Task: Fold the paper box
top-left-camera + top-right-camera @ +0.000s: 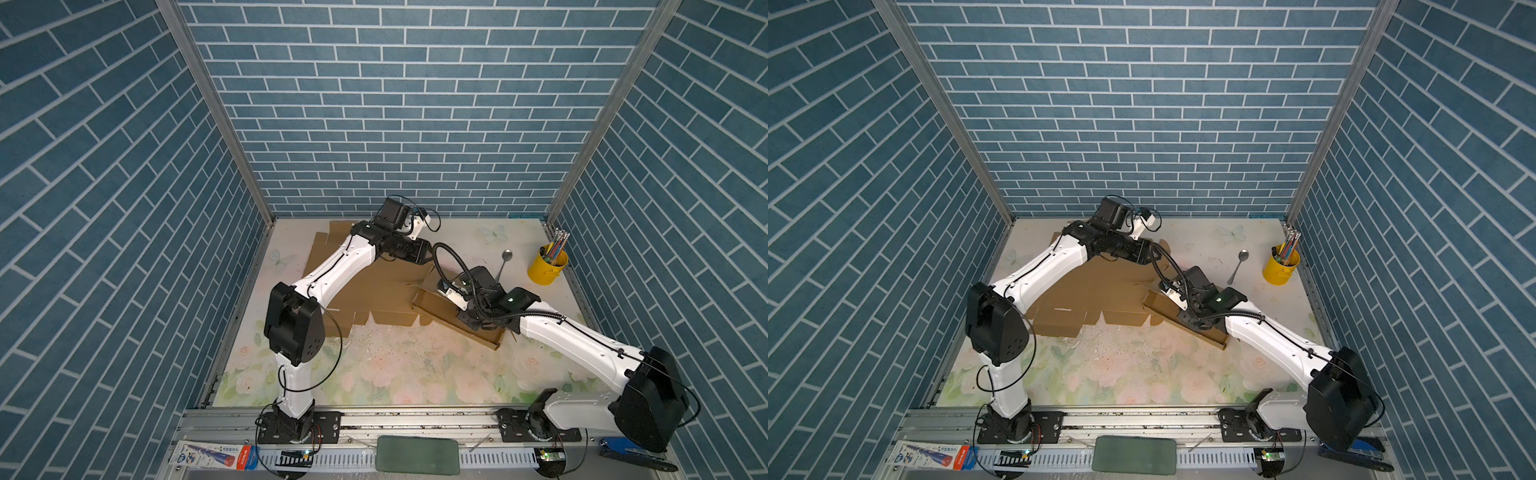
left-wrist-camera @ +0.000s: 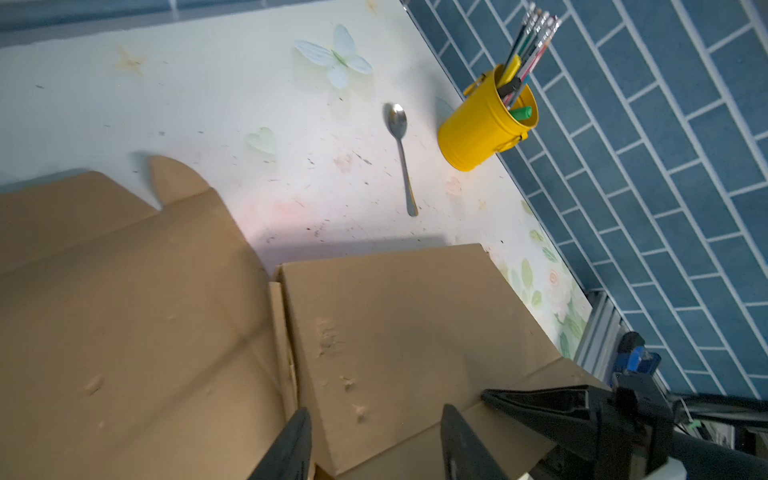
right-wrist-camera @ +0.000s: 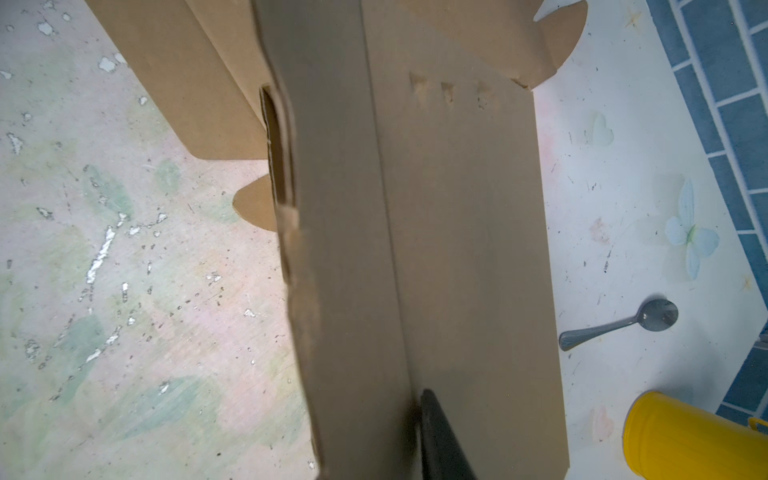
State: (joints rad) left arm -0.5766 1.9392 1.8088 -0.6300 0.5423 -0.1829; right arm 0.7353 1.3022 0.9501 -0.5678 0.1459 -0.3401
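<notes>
left arm reaching across the far side, left hand (image 2: 376,415) hovering half-spread over paper box (image 1: 374,291), gripping nothing | paper box lying mid-surface, its right wall standing folded | right hand (image 1: 478,322) sitting in that fold, only one finger (image 3: 438,432) showing in wrist view, grip unclear | floral surface (image 1: 395,374) carrying spoon (image 1: 505,259) and yellow cup (image 1: 546,266), blue-brick walls (image 1: 395,104) enclosing

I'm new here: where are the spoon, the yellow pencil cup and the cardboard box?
spoon (image 2: 403,166), left wrist view, middle of its handle.
yellow pencil cup (image 2: 478,129), left wrist view, its side wall.
cardboard box (image 1: 374,291), in a top view, its flat middle panel.
</notes>
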